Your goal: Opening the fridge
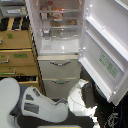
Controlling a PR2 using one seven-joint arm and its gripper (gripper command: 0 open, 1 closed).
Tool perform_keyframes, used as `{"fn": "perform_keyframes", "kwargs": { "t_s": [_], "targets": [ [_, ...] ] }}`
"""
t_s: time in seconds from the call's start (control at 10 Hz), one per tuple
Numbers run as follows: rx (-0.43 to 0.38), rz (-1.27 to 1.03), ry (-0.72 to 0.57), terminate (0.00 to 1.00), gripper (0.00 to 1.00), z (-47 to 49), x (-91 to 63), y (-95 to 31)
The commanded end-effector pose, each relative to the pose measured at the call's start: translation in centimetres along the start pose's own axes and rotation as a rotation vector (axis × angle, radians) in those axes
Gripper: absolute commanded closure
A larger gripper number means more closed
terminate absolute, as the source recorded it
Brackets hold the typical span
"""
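**A:** Where's the fridge (59, 62) for you right now?

**B:** It fills the middle of the exterior view. Its upper door (105, 47) stands swung wide toward the view's right, so you can look straight in at the shelves (59, 22) and the food on them. I'd judge the opening itself is done. The two lower drawers (58, 75) sit shut, their curved handles untouched.

**A:** And your gripper?

**B:** You'll find the arm (42, 107) low in the view, reaching from the lower left toward the door's bottom edge. The gripper (84, 96) is near that lower corner, but the picture is too blurred there, so I cannot tell whether it is spread, closed, or touching the door.

**A:** Why would it sit down there?

**B:** My guess: staying low near the free edge lets you push the door round without the arm blocking the opening. Mind the wooden cabinet (17, 55) at the view's left; it stands just beside the fridge.
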Motion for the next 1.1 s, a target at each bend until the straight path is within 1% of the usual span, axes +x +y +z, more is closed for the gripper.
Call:
{"fn": "perform_keyframes", "kwargs": {
  "t_s": [0.1,0.2,0.4,0.5,0.6,0.8,0.9,1.0,1.1],
  "targets": [
    [0.174,0.444,0.173,0.0,0.0,-1.6,-33.8,24.5],
    [0.183,0.502,0.187,0.0,0.0,-1.6,-37.5,26.3],
    [0.189,0.533,0.144,0.0,0.0,-0.9,-41.0,27.3],
    [0.209,0.541,0.098,0.0,0.0,-0.4,-43.6,26.8],
    [0.243,0.539,0.088,0.0,0.0,-0.5,-45.6,26.1],
    [0.265,0.587,0.062,0.0,0.0,-1.0,-49.3,25.2],
    [0.298,0.624,0.066,0.0,0.0,-2.0,-52.2,23.3],
    [0.31,0.633,0.06,0.0,0.0,-2.5,-53.4,22.1],
    [0.364,0.662,0.067,1.0,0.0,-4.5,-55.7,21.0]
  ]
}}
